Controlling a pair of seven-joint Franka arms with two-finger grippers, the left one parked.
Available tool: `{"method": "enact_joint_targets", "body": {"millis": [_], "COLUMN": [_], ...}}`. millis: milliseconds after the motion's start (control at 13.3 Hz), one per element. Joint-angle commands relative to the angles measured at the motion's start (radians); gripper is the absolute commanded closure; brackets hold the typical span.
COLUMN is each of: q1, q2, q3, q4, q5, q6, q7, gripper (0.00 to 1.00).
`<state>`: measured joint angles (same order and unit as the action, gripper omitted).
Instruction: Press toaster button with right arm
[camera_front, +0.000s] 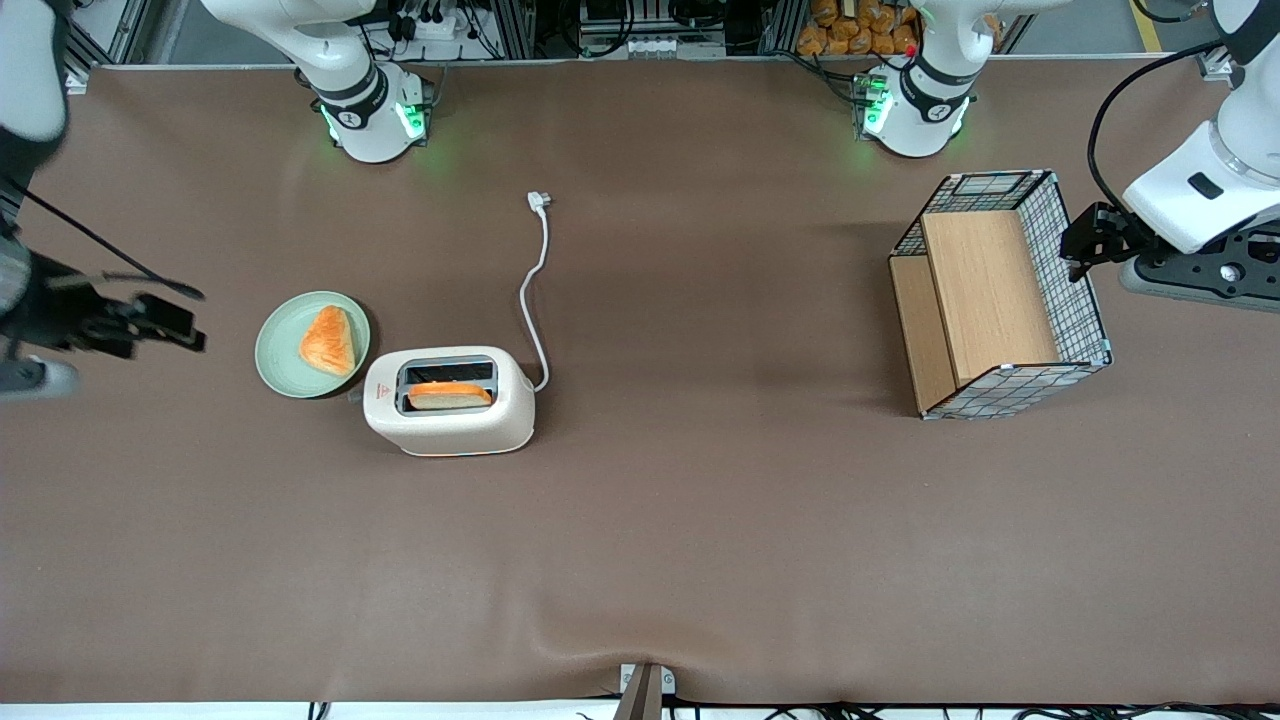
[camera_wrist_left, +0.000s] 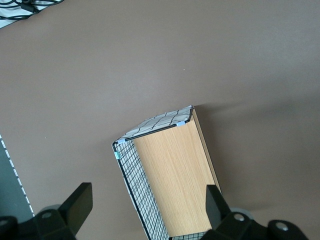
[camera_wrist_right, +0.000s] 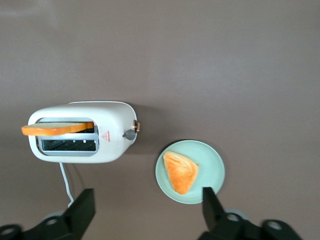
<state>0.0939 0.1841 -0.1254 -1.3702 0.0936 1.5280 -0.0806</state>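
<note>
The cream-white toaster (camera_front: 450, 405) lies on the brown table with a slice of toast (camera_front: 450, 395) in the slot nearer the front camera. In the right wrist view the toaster (camera_wrist_right: 112, 132) shows its red logo and the small grey toaster button (camera_wrist_right: 130, 134) sticking out of its narrow end. In the front view the button (camera_front: 355, 397) is a faint nub facing the plate. The right arm's gripper (camera_front: 185, 325) hovers high, toward the working arm's end of the table, apart from the toaster. Its fingers (camera_wrist_right: 82, 207) are wide open and empty, so the gripper (camera_wrist_right: 147, 210) holds nothing.
A pale green plate (camera_front: 275, 350) with a triangular piece of bread (camera_front: 328, 340) lies beside the toaster's button end; the plate (camera_wrist_right: 215, 170) also shows in the right wrist view. The white cord (camera_front: 535, 290) runs away from the camera to its plug (camera_front: 540, 201). A wire basket (camera_front: 1075, 290) stands toward the parked arm's end.
</note>
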Motion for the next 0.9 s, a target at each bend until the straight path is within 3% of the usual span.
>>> {"method": "enact_joint_targets", "body": {"millis": [0, 226, 828], "q1": [0.001, 0.0, 0.001], "q2": [-0.131, -0.265, -0.324], "q3": [0.01, 0.01, 0.013], "q4": [-0.061, -0.214, -0.3], "q5": [-0.057, -0.074, -0.095], "q6": [-0.029, 0.012, 0.02], "q7": [0.025, 0.025, 0.025], "gripper": [0.0, 0.0, 0.0]}}
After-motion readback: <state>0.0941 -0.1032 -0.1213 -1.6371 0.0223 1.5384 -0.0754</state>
